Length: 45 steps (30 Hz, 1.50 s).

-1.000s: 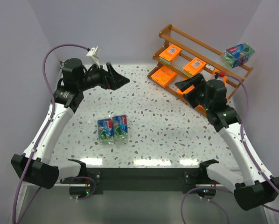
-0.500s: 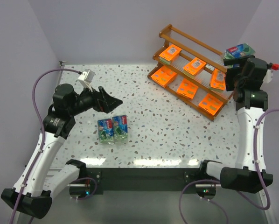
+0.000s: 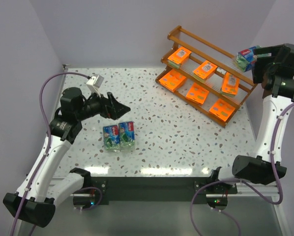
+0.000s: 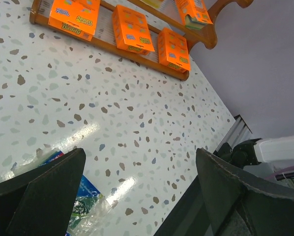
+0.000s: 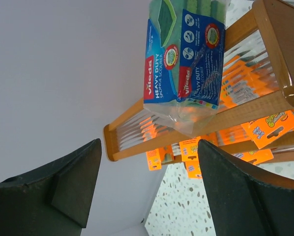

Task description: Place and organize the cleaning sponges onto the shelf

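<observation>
Left wrist view: green sponge packs (image 4: 83,196) half hidden behind a finger (image 4: 44,196) of the left end effector (image 4: 139,157), cut off at the bottom edge | shelf (image 4: 102,43) cropped at the top edge | Right wrist view: lone green pack (image 5: 184,54) clipped at the top; orange packs (image 5: 267,130) partly screened by rails | Top view: labels too small to read

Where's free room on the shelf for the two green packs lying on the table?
Top tier: bare from its left end to the green pack at the right end. Middle tier and bottom tier: crowded, three orange packs each. The table between the shelf and the two green packs is bare.
</observation>
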Motion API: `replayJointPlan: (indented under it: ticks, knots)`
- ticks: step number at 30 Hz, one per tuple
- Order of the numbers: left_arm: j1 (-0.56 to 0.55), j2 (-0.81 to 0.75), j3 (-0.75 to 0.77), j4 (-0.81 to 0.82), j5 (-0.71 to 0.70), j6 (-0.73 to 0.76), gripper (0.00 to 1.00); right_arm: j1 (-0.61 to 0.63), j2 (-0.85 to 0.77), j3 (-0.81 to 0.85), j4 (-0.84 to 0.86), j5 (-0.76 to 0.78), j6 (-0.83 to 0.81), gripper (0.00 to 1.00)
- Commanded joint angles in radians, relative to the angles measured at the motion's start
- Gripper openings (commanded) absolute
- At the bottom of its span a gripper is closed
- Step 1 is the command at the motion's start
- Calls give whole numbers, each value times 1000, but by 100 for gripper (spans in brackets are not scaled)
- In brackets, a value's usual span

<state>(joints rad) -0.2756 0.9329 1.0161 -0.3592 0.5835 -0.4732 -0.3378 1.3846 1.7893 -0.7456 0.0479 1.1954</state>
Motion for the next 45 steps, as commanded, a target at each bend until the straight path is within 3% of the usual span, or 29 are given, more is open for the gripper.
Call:
replayJointPlan:
  ticks: [1, 13, 37, 45]
  knots:
    - [-2, 15, 7, 45, 35, 47, 100, -9, 37, 117, -87, -40, -29, 82]
    - [1, 67, 7, 78, 62, 81, 100, -14, 172, 314, -270, -75, -118, 82]
    - [69, 118, -8, 127, 121, 65, 100, -15, 240, 208, -121, -88, -194, 65]
    - [75, 130, -10, 146, 119, 47, 100, -15, 254, 170, -51, -108, -194, 45]
